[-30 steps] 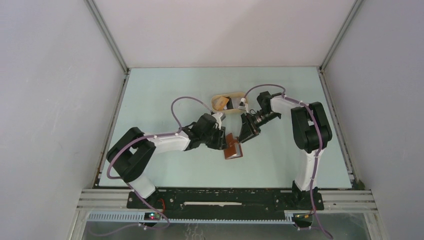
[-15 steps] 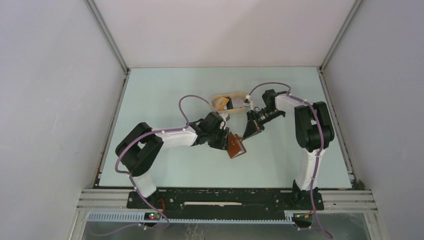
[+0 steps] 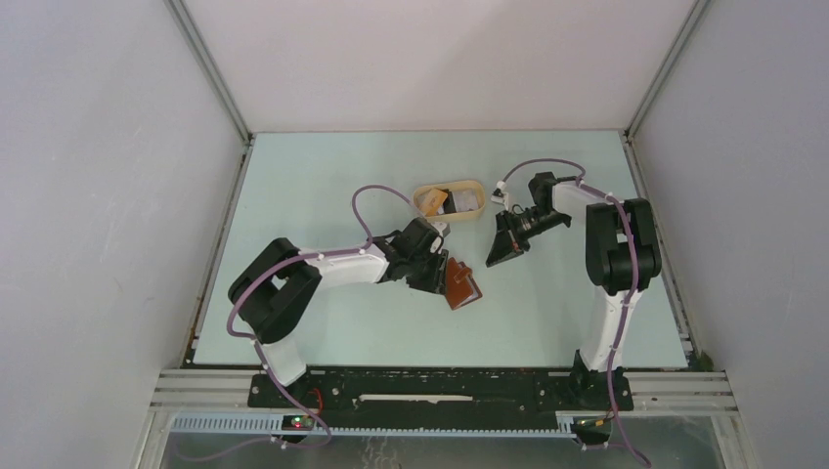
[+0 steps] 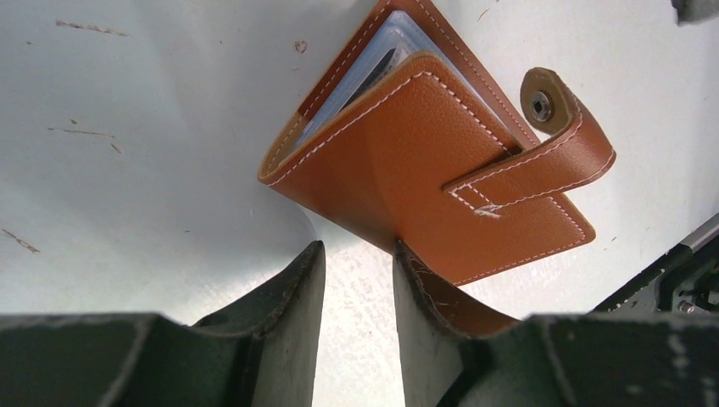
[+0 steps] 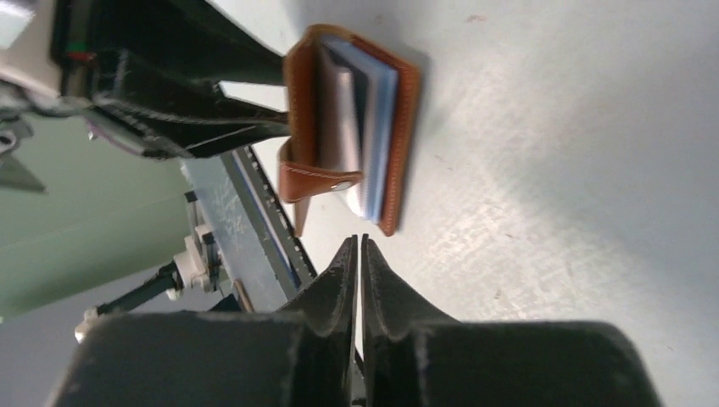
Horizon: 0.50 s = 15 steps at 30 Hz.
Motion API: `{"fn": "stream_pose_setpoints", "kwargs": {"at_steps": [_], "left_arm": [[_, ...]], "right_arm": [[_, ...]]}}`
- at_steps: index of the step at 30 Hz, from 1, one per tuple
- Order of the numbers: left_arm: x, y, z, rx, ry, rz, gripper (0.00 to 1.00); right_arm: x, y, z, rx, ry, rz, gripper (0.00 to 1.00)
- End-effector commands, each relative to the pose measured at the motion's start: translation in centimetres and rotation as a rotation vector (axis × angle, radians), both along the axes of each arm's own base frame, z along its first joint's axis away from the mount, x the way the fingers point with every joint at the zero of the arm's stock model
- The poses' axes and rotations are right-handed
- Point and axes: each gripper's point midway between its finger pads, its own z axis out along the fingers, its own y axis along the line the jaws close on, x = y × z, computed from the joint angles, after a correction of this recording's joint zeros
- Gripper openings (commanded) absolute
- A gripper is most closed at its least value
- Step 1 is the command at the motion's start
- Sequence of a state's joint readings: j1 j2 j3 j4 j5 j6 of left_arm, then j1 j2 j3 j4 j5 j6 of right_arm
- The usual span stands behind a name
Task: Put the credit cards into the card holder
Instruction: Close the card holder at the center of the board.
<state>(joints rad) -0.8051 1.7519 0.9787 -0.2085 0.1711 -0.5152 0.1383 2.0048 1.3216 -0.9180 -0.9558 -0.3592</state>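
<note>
Brown leather shows up near the middle of the pale green table (image 3: 323, 186). Start at the left, though. The left arm (image 3: 332, 266) stretches low across the table toward the middle. At its end, the left gripper (image 4: 356, 250) sits right at the card holder (image 4: 407, 161). Its two fingers (image 4: 284, 288) stand a bit apart, and only bare table shows in the gap between them. One finger presses against the top flap of the card holder, and the leather stays flat beside that finger.

The card holder rests on the table and is partly open, like a book with its cover lifted. A strap with a round snap (image 4: 543, 106) sticks out loose from its side. Inside it sit some of the credit cards (image 5: 339, 102), one grey and one light blue, tucked between the leather flaps.

Behind the card holder, farther from the arms, is a tan oval tray (image 3: 422, 195). A pale card (image 3: 469, 200) and something dark lie in it.

To the right, the right gripper (image 5: 358, 246) is near the card holder but not touching it. Its two fingers are pressed tight together, and nothing is between them.
</note>
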Motion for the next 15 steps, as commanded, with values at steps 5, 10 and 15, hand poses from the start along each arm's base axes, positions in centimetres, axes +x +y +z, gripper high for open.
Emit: {"fn": "stream_pose_setpoints", "kwargs": {"at_steps": [5, 10, 15], "left_arm": [[1.4, -1.4, 3.1, -0.047, -0.054, 0.013, 0.41], [1.6, -1.9, 3.7, -0.068, -0.049, 0.016, 0.41], [1.6, -2.3, 3.2, -0.079, -0.021, 0.019, 0.41]], "right_arm": [[-2.8, 4.5, 8.5, 0.357, -0.124, 0.148, 0.25], [-4.5, 7.0, 7.9, 0.329, -0.092, 0.219, 0.25], [-3.6, 7.8, 3.8, 0.125, -0.091, 0.176, 0.24]]}}
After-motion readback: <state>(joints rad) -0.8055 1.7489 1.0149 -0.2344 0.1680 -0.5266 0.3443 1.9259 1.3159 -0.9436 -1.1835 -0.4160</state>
